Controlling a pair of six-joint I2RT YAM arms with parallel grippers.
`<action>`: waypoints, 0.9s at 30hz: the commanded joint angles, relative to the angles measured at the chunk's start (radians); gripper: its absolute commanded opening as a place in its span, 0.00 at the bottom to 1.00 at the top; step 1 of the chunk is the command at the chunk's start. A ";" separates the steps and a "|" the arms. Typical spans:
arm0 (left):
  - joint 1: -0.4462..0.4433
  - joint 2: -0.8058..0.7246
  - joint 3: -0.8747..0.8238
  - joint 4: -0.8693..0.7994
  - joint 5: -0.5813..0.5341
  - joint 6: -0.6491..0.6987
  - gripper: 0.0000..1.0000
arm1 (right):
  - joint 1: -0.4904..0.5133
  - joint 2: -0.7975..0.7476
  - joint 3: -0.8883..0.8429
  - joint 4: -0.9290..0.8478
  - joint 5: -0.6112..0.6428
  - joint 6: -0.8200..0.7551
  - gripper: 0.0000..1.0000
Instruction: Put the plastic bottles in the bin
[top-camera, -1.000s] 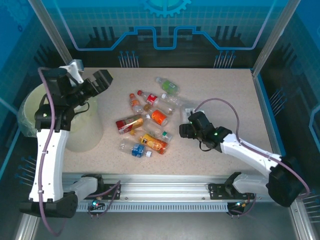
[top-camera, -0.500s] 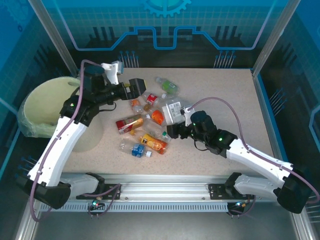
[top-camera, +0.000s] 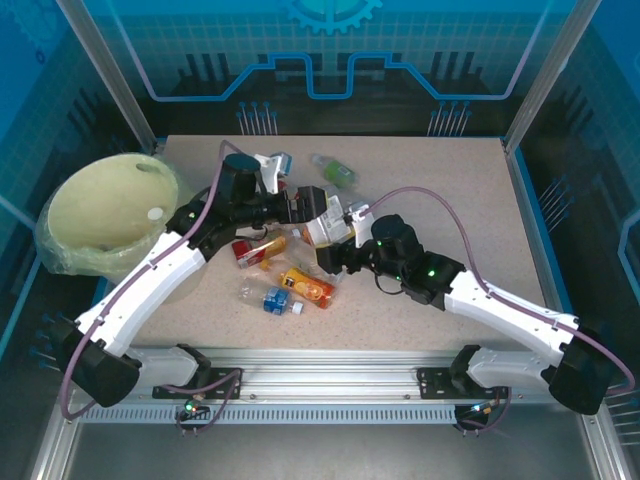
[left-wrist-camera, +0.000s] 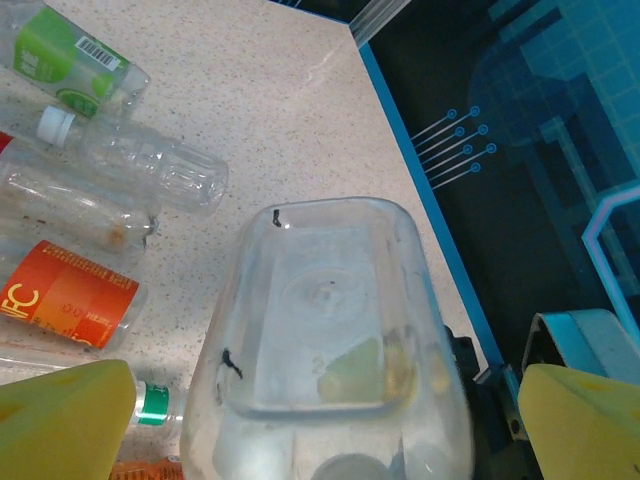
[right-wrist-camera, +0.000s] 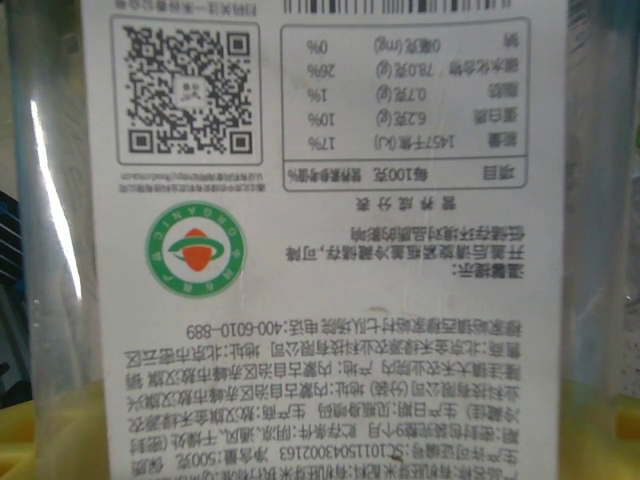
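Right jaws clamp a bottle (top-camera: 326, 224), its QR label (right-wrist-camera: 325, 250) close-up; left jaws spread wide.

Bottles (top-camera: 307, 287) lie flat, clustered centrally; one clear white-labelled bottle (top-camera: 326, 223) raised above them; cream bin (top-camera: 100, 215) far left.
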 joint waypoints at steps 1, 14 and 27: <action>-0.021 0.024 -0.008 -0.021 -0.071 -0.031 0.99 | 0.025 -0.002 0.045 0.046 0.001 -0.032 0.57; -0.049 0.050 -0.025 0.049 0.005 -0.027 0.54 | 0.034 0.027 0.065 0.031 -0.047 -0.074 0.69; 0.008 -0.067 -0.025 -0.011 -0.251 -0.014 0.49 | 0.036 -0.091 0.034 -0.097 -0.094 -0.243 1.00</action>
